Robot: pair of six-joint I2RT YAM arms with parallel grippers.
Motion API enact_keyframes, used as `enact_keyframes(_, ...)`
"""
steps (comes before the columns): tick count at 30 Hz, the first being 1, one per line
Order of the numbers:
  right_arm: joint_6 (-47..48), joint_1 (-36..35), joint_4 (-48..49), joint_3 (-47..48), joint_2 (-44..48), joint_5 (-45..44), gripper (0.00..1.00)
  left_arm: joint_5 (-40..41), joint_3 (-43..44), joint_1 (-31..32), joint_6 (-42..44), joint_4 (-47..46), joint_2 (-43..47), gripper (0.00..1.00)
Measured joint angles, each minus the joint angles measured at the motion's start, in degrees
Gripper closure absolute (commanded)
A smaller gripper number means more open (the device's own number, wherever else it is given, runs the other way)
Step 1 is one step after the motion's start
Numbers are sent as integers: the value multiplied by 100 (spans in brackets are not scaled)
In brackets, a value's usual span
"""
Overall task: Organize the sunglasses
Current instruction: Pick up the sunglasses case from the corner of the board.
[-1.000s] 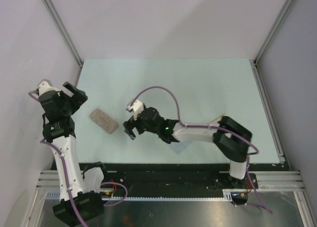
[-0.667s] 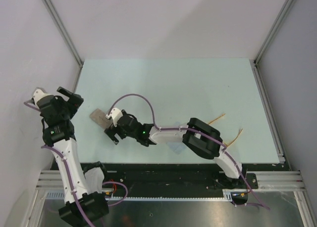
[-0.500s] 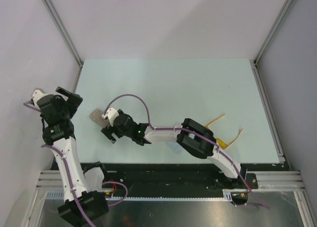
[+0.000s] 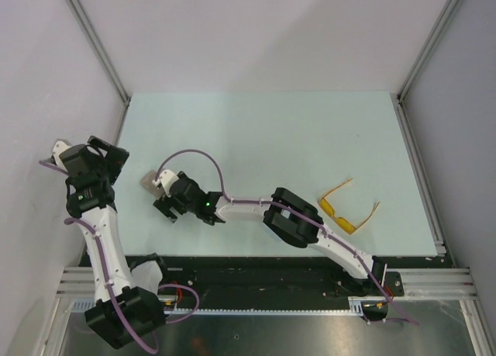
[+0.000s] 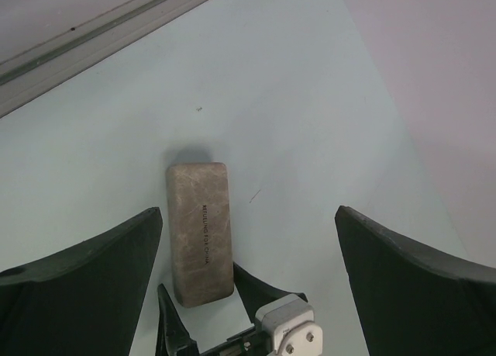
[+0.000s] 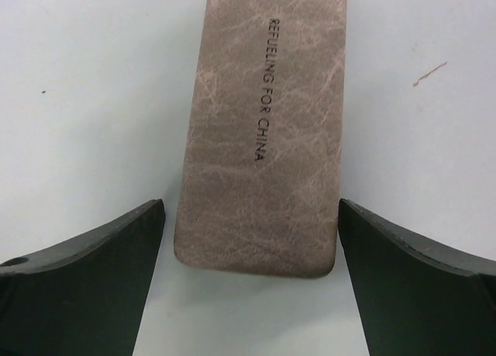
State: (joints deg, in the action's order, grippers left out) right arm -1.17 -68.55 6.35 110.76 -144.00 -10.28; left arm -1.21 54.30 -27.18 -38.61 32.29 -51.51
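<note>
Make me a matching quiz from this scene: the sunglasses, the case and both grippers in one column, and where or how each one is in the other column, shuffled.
Column one
1. sunglasses
2. case
3. left gripper
4. right gripper

Column two
A. open, fingers either side of the case's end, not touching it
B. flat on the left part of the table, lettering up
C. open, raised near the table's left edge, holding nothing
D. unfolded on the table's right part

Pairs: 1-D, 2-B, 3-C, 4-A

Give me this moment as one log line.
right gripper: open, fingers flanking case end | left gripper: open, empty | sunglasses: unfolded on table, ungrasped
</note>
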Motion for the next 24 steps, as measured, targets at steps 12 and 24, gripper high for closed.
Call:
enact_keyframes(12, 354, 96, -400, 415, -155, 140, 46, -7, 0, -39, -15, -44, -151, 0)
enact_keyframes(24, 468, 205, -717, 479, -101, 227, 98, -105, 0, -46, 11, -129, -205, 0)
